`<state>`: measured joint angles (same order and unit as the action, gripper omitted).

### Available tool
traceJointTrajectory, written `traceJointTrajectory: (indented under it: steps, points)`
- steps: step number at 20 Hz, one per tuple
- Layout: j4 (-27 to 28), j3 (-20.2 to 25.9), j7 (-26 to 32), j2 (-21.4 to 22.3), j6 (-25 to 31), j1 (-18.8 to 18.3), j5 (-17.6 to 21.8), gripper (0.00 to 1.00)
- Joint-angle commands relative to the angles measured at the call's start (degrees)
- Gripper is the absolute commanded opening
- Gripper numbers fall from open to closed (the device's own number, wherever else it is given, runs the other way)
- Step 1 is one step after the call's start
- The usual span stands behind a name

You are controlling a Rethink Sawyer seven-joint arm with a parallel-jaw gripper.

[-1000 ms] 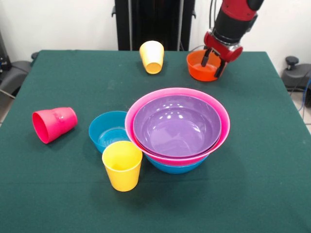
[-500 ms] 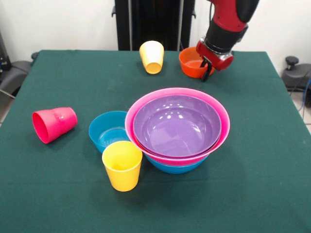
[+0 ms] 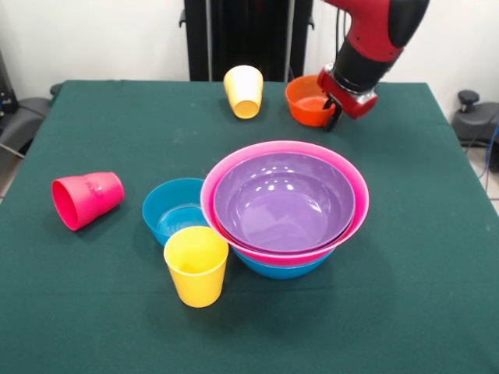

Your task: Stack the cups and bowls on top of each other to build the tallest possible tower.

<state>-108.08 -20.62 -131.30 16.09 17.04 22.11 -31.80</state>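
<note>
While the claw (image 3: 334, 110) grips the rim of a glossy orange plastic bowl (image 3: 306, 102) near the green bench's (image 3: 405, 296) far edge, a nested pile sits mid-bench: purple bowl (image 3: 284, 201) inside a wide pink bowl (image 3: 226, 175) atop a blue one (image 3: 281, 269). An upright yellow cup (image 3: 196, 265) stands beside it.

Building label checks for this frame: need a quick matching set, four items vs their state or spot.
Items:
1. red-pink cup
2. orange bowl
3. purple bowl
4. small blue bowl

States:
A. nested inside the pink bowl
B. lying on its side
C. at the gripper, far side of the table
D. upright and empty, beside the yellow cup

Pairs: 1-B, 2-C, 3-A, 4-D
</note>
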Motion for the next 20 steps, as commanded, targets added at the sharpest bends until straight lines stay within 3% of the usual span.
traceJointTrajectory:
  steps: [1, 5, 13, 20]
  points:
    - [23.3, -3.9, -5.0, -4.3, 15.8, -0.9, 3.6, 0.00]
    - [28.7, -2.8, -5.6, -3.3, 22.2, -3.3, 4.6, 0.00]
    - [38.3, -4.9, -10.5, -7.3, 26.8, -3.9, 3.6, 0.00]
    - [39.5, -5.8, -14.8, -2.1, 38.2, -2.7, 2.3, 0.00]
